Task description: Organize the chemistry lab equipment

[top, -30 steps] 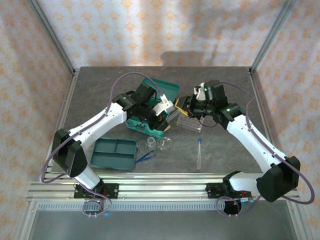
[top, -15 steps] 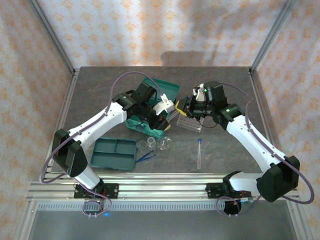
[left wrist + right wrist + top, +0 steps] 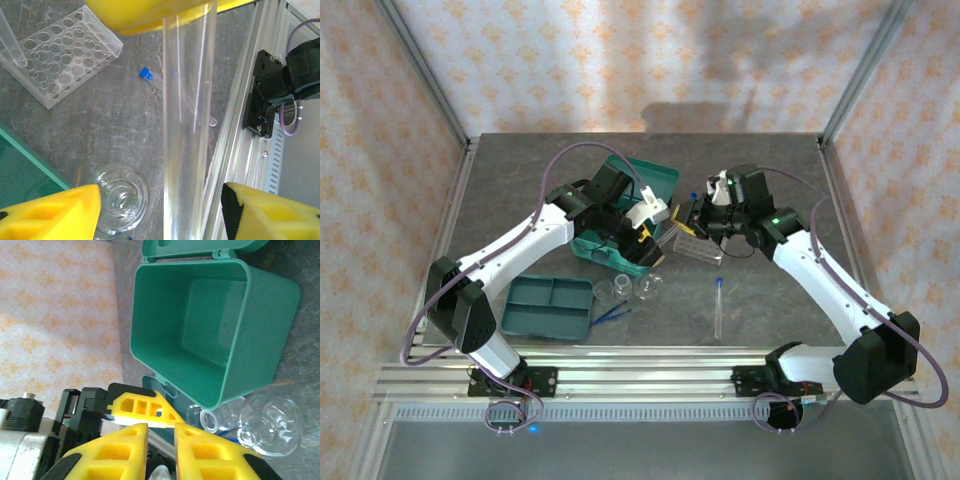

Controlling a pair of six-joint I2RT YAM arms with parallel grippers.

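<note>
A clear test tube (image 3: pixel 187 125) runs straight up the left wrist view. My left gripper (image 3: pixel 159 212) is open around it, with a gap on each side. My right gripper (image 3: pixel 161 440) is shut on that tube, whose end (image 3: pixel 162 474) pokes out between its fingers. The two grippers (image 3: pixel 653 228) (image 3: pixel 703 218) meet above the perforated rack (image 3: pixel 692 243). A blue-capped tube (image 3: pixel 718 308) lies on the table. Another tube's rounded end (image 3: pixel 15 50) sits at the rack's (image 3: pixel 65 55) corner. Three glass vessels (image 3: pixel 613 289) (image 3: pixel 649 287), blue tweezers (image 3: pixel 613 313) and the teal divided tray (image 3: pixel 548 306) lie near the front left.
The open teal hinged case (image 3: pixel 630 215) stands under the left wrist, close to the rack. Aluminium rails (image 3: pixel 640 375) run along the near edge, and frame posts (image 3: pixel 850 90) rise at the corners. Patterned walls enclose the table.
My right gripper closed on the tube, then my left gripper's jaws opened off it. Both arms stayed almost in place.
</note>
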